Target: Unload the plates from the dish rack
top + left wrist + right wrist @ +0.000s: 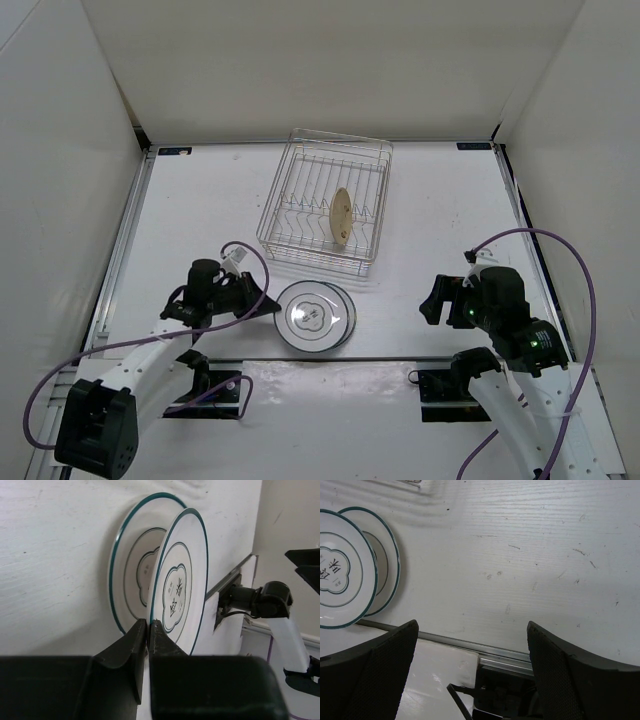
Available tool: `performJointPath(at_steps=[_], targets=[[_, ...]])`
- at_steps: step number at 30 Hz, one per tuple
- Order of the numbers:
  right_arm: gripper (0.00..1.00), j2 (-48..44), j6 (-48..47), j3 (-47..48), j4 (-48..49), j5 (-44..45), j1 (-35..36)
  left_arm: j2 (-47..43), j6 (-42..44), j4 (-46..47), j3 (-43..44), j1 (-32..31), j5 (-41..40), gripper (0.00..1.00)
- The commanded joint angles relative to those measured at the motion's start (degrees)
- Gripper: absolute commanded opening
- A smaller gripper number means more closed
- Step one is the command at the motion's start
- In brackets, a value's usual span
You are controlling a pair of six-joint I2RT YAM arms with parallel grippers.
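Observation:
The silver wire dish rack (300,165) stands at the back middle of the table, with the tan plate (342,215) upright between its dividers. Two white plates with dark rim rings are out of the rack near the front edge. One plate (131,562) lies flat on the table. My left gripper (268,304) (148,626) is shut on the left rim of the other plate (316,316) (184,575), which sits just over the first, slightly offset. Both also show at the left of the right wrist view: the upper plate (340,575) and the lower plate (387,560). My right gripper (432,300) (472,645) is open and empty, right of the plates.
White walls enclose the table on three sides. A metal rail (470,647) runs along the table's front edge, with the arm bases (445,385) just in front of it. Purple cables loop beside each arm.

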Motion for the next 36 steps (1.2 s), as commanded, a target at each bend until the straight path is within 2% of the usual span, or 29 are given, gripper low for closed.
performJointPath(at_steps=[1,11,15,16,17,19,20,23,24,29,31,36], targets=[[0.90,0.4,-0.8,-0.5,2.2,-0.7,-0.1,1.1,1.3,3.0,-0.2,-0.8,0.3,0.00],[0.90,-0.2,-0.7,-0.5,2.1,-0.8,-0.1,7.8,2.9,5.4,1.7,-4.4,-1.8,0.00],[0.90,-0.2,-0.7,-0.5,2.0,-0.8,-0.1,10.0,3.7,5.8,2.8,-5.9,-2.0,0.08],[0.90,-0.3,-0.7,-0.5,2.1,-0.6,-0.1,10.5,3.8,5.7,3.2,-6.3,-2.0,0.14],[0.90,-0.2,-0.8,-0.5,2.1,-0.6,-0.1,10.6,4.3,5.1,3.5,-6.5,-1.9,0.33],[0.90,-0.2,-0.7,-0.5,2.1,-0.7,-0.1,9.9,6.1,1.2,4.6,-6.4,-2.0,0.48],[0.90,-0.2,-0.8,-0.5,2.0,-0.7,0.0,9.7,6.9,-0.6,5.9,-6.5,-2.9,0.72],[0.90,-0.3,-0.8,-0.5,2.0,-0.7,-0.1,7.0,12.9,-10.8,12.1,-6.5,-7.6,1.00],[0.90,-0.3,-0.7,-0.5,2.0,-0.7,-0.2,6.3,13.9,-16.8,13.4,-6.5,-9.6,1.00],[0.90,-0.2,-0.8,-0.5,2.1,-0.8,-0.1,6.4,21.3,-31.1,26.1,-6.6,-18.7,1.00],[0.90,-0.5,-0.7,-0.6,2.0,-0.8,-0.2,7.2,22.6,-33.4,29.4,-6.7,-22.4,1.00],[0.90,-0.2,-0.8,-0.6,2.2,-0.9,-0.1,13.1,22.3,-29.7,38.9,-7.5,-25.0,1.00]])
